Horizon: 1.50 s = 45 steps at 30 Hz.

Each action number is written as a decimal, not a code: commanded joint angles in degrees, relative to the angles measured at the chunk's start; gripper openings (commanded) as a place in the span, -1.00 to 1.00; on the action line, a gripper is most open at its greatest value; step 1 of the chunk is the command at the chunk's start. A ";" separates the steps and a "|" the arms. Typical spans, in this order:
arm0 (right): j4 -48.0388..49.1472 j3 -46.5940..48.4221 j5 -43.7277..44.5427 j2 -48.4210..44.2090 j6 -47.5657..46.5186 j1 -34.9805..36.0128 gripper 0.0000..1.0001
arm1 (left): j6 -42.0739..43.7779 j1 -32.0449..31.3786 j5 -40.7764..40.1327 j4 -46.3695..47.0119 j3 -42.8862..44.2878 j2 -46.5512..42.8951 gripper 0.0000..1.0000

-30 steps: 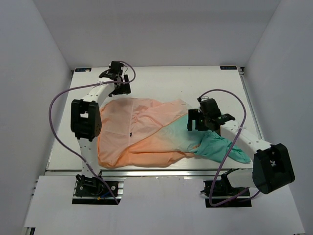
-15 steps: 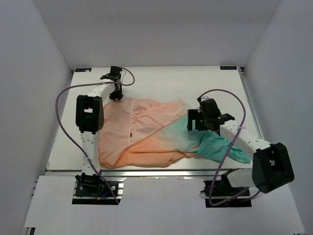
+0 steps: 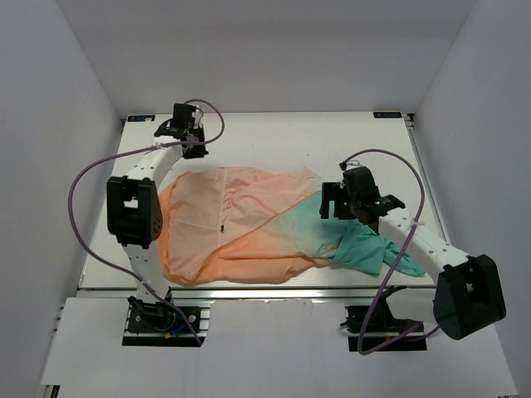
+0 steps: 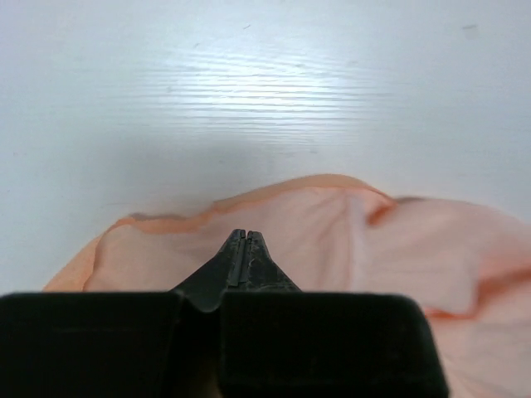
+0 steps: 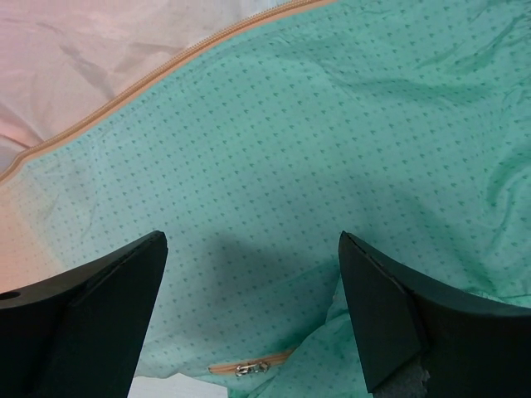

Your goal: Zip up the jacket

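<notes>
The left pincer (image 4: 246, 235), tips together, sits at the far peach edge of the jacket (image 3: 249, 224). The right pincer (image 5: 251, 242), spread apart, hovers over its teal part.

White table (image 3: 274, 137) with faint wood grain, plain white walls (image 3: 265, 50), even light

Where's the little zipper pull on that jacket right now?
In the right wrist view, the zipper pull lies at the bottom edge, on the teal part of the jacket, between the fingers of the open right claw.
</notes>
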 commanded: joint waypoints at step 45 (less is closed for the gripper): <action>-1.15 -1.88 2.26 -7.21 2.23 -0.10 0.77 | -10.23 -4.22 -5.65 1.09 -3.87 -12.88 -1.00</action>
